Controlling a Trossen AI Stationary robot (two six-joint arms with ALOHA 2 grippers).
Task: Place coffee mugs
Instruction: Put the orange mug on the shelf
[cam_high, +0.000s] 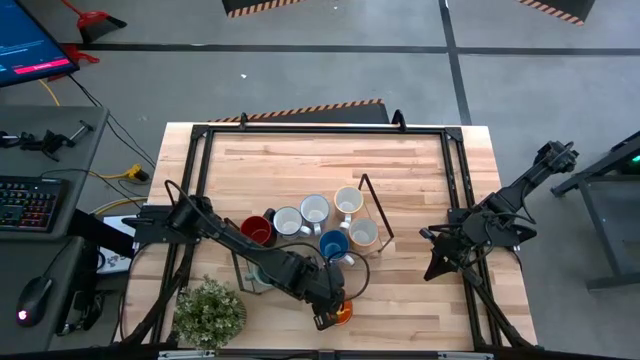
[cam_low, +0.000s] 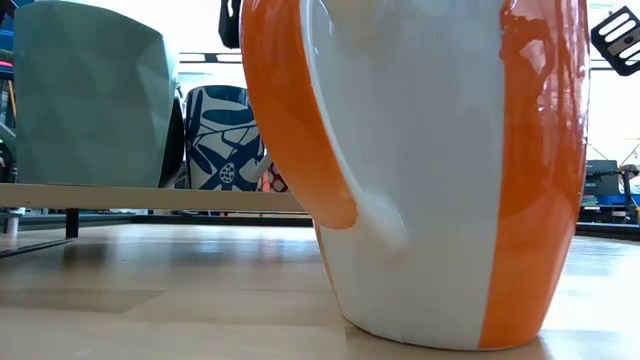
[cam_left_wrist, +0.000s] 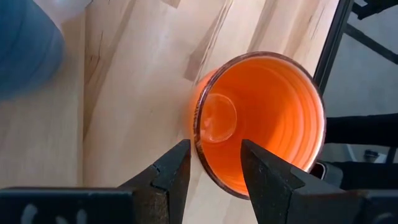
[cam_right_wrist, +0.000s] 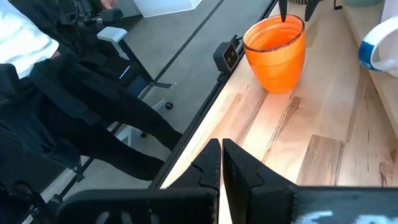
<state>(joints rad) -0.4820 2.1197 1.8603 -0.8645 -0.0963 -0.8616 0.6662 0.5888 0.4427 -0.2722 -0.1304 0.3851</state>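
An orange mug (cam_high: 344, 312) (cam_low: 450, 170) stands upright on its base near the table's near edge, its handle (cam_low: 335, 150) showing in the low view. My left gripper (cam_left_wrist: 214, 152) comes down at its rim, open. One finger (cam_left_wrist: 177, 168) is outside the wall and the other (cam_left_wrist: 264, 174) over the hollow; I see no touch. The other mugs cluster mid-table: dark red (cam_high: 257, 230), blue (cam_high: 334, 245) and several white or cream ones (cam_high: 314, 210). A teal mug (cam_low: 95, 95) stands on a raised board (cam_low: 150, 197). My right gripper (cam_right_wrist: 221, 152) waits shut at the table's right side (cam_high: 432, 266).
A potted green plant (cam_high: 208, 312) stands at the near left corner, close to my left arm. A black rail frame (cam_high: 200, 180) runs around the tabletop. A thin wire stand (cam_high: 378, 205) rises beside the mug cluster. A person's legs (cam_right_wrist: 74, 106) show beyond the table's edge.
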